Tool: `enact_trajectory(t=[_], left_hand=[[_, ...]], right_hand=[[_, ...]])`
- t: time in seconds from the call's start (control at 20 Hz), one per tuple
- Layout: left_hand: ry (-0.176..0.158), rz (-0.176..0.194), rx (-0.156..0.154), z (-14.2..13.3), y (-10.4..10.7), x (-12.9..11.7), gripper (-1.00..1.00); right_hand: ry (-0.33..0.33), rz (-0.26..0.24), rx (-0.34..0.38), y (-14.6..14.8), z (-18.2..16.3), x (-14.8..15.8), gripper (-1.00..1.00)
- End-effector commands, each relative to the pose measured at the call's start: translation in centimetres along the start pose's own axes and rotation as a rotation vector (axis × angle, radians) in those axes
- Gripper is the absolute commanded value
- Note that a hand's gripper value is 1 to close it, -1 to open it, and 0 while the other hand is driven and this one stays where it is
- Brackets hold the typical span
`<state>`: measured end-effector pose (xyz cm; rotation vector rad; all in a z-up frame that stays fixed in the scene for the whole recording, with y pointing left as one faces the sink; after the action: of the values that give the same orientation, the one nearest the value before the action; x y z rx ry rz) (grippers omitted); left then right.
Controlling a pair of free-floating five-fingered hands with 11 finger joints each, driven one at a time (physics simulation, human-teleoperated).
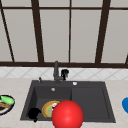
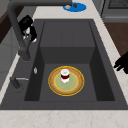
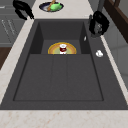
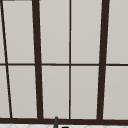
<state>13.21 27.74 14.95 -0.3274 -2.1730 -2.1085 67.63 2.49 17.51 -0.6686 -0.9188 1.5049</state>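
Facing the sink (image 1: pixel 105 100) from the front, the left hand (image 1: pixel 34 113) hangs low over the basin's near left corner, a dark curled shape with fingers drawn in and nothing between them. Just to its right lies a yellow-rimmed plate (image 1: pixel 47 109) on the basin floor, partly hidden by a big red ball (image 1: pixel 67 115) in the foreground. The right hand (image 1: pixel 64 73) sits up at the back rim, right beside the faucet (image 1: pixel 56 71); whether it closes on the faucet cannot be told here. Far to the left hand's left, a dish of food (image 1: pixel 5 103) rests on the tabletop (image 1: pixel 15 87); a blue object (image 1: pixel 125 104) sits at the far right edge.

From the left side, the right hand (image 2: pixel 28 27) is bent against the faucet's (image 2: pixel 17 30) upright stem, fingers curling downward. The left hand (image 2: pixel 122 63) pokes in at the near rim, fingers curled loosely. Between them, down in the basin, the plate (image 2: pixel 75 85) carries a small white-topped red jar (image 2: pixel 65 75) standing upright at its centre.

From the right side, the right hand (image 3: pixel 98 23) sits beside the faucet base, and the left hand (image 3: pixel 23 9) hovers over the tabletop edge near the dish of food (image 3: pixel 51 6).
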Motion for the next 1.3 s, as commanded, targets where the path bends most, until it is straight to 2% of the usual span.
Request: enact_trajectory(t=[0.0,0.25,0.35,0.4,0.45,0.5,0.75,1.25], left_hand=[[0.0,0.0,0.0,0.0,0.0,0.0,0.0],[0.0,0.0,0.0,0.0,0.0,0.0,0.0],[0.0,0.0,0.0,0.0,0.0,0.0,0.0],[0.0,0.0,0.0,0.0,0.0,0.0,0.0],[0.0,0.0,0.0,0.0,0.0,0.0,0.0],[0.0,0.0,0.0,0.0,0.0,0.0,0.0],[0.0,0.0,0.0,0.0,0.0,0.0,0.0],[0.0,0.0,0.0,0.0,0.0,0.0,0.0]], right_hand=[[0.034,0.053,0.051,1.0,-1.1,0.6,1.0],[0.052,0.018,0.073,-0.1,-1.7,0.3,1.0],[0.037,-0.008,0.103,-0.3,-1.9,0.1,1.0],[0.03,-0.017,0.092,0.0,-1.9,-0.1,1.0],[0.018,-0.044,0.064,0.2,-1.8,-0.9,1.0],[-0.017,-0.097,0.043,0.9,-1.8,-1.7,1.0],[-0.105,-0.217,0.024,1.4,-1.6,-3.4,1.0],[-0.231,-0.415,-0.058,2.7,-1.2,-6.1,1.0]])
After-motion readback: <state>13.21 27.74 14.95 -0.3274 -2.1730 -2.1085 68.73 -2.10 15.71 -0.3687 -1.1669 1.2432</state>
